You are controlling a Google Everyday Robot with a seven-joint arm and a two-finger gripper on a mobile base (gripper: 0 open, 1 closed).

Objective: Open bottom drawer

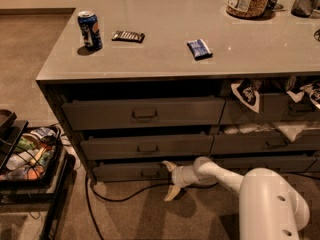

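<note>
Camera view: we've got the fingers [171, 191] spread wide, gripping nothing, hanging low just right of the bottom drawer [120, 172] pull [149, 173]; that drawer's lowest in the left stack.

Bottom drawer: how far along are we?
Done: the approach. The gripper is open, low at the right end of the bottom drawer front.
In hand: its upper finger sits at that front's edge; whether it touches cannot be told.
Left: the opening itself. None of the drawer's inside shows, and the centre pull is ungrasped, to the gripper's left in the camera view.
</note>
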